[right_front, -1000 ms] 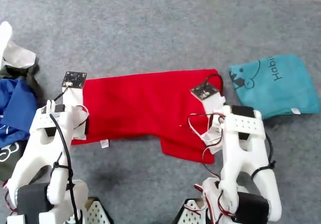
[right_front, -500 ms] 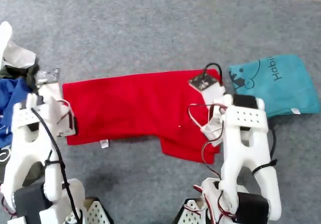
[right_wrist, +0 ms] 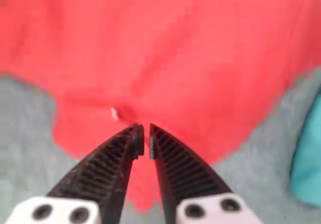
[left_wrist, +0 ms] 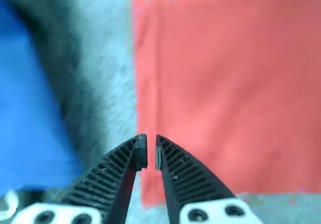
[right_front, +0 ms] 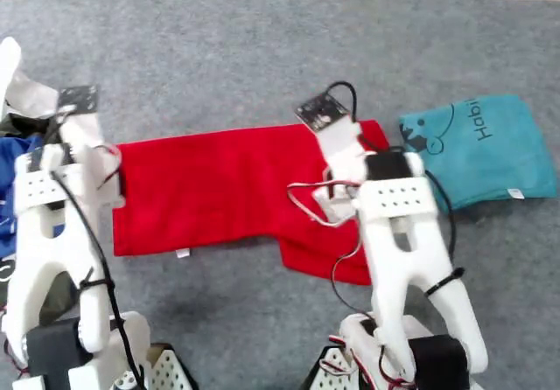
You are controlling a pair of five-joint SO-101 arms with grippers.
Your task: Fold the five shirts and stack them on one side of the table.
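- Red shirt [right_front: 210, 189], mid-frame, seems half-folded.
- Left pincer [left_wrist: 147, 152] and right pincer [right_wrist: 143, 139] above it, tips nearly together, empty.
- Next likely: grip an edge.

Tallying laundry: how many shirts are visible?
5: red shirt spread mid-table; teal shirt folded at right; white shirt, dark shirt, blue shirt heaped at left edge. Others may hide beneath.

This looks like a robotics lab or hobby workroom. A bench [right_front: 262, 49] covered in grey felt carries a white left arm [right_front: 54, 224] and right arm [right_front: 404, 233], with loose wiring [right_front: 308, 205] and a bare circuit board [right_front: 321, 110].
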